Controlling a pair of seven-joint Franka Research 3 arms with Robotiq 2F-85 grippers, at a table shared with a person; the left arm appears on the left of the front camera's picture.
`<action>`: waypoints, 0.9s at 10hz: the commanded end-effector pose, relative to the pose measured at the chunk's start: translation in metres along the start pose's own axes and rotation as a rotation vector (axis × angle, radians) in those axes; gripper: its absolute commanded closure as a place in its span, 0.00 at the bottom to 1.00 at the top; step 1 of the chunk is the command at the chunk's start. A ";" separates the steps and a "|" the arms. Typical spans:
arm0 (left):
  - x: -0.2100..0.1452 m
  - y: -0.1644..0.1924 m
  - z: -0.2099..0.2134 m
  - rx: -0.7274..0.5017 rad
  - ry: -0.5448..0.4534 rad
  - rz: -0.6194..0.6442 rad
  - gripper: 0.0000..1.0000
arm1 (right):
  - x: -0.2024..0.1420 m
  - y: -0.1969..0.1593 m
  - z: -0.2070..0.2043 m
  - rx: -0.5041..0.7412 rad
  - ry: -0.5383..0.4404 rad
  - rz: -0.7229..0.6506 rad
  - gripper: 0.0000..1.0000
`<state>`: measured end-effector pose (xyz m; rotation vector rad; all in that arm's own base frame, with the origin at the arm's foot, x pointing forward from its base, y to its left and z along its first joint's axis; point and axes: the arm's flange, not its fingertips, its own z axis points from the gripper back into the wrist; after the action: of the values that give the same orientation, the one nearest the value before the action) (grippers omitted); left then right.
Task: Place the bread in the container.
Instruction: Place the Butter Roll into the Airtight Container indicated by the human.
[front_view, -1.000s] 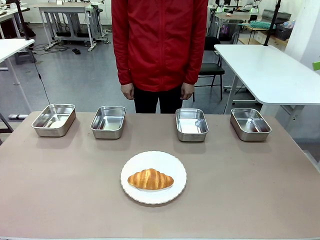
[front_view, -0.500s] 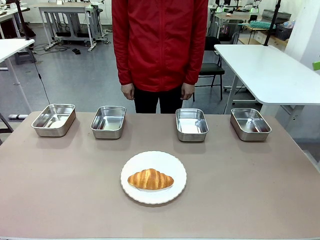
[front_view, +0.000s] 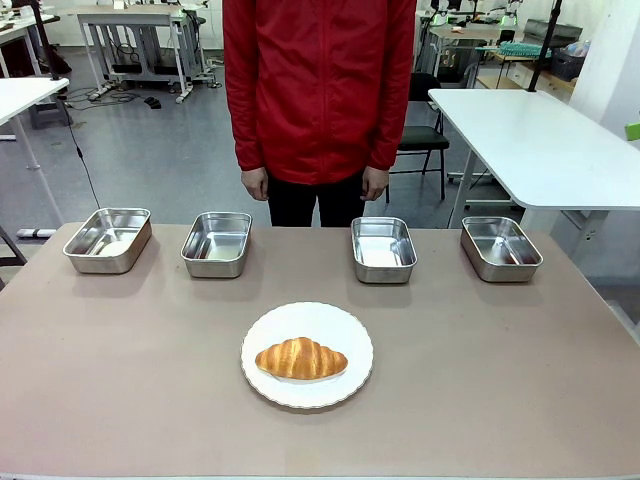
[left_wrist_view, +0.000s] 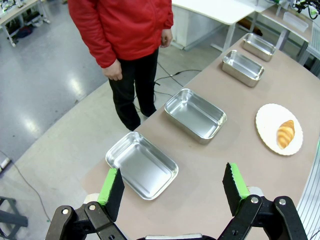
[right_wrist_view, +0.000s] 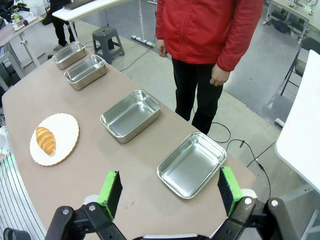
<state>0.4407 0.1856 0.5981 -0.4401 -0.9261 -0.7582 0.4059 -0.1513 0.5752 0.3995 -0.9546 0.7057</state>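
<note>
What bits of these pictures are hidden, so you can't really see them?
- Underside of the bread: front view, it lies flat on the plate.
- The person above the shoulders: front view, cut off by the top edge.
- Lower body of the left end effector: left wrist view, cut off by the bottom edge.
- Lower body of the right end effector: right wrist view, cut off by the bottom edge.

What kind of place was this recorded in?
Probably a robotics lab: white workbenches on a glossy grey floor, and a test table set with four steel pans and a croissant.
</note>
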 end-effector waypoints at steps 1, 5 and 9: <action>0.000 -0.001 0.001 0.001 -0.003 0.000 0.00 | 0.001 0.000 -0.001 0.005 -0.011 0.003 0.00; 0.000 -0.001 0.001 0.001 -0.003 0.000 0.00 | 0.001 0.000 -0.001 0.005 -0.011 0.003 0.00; 0.000 -0.001 0.001 0.001 -0.003 0.000 0.00 | 0.001 0.000 -0.001 0.005 -0.011 0.003 0.00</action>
<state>0.4407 0.1856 0.5981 -0.4401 -0.9261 -0.7582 0.4059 -0.1513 0.5752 0.3995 -0.9546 0.7057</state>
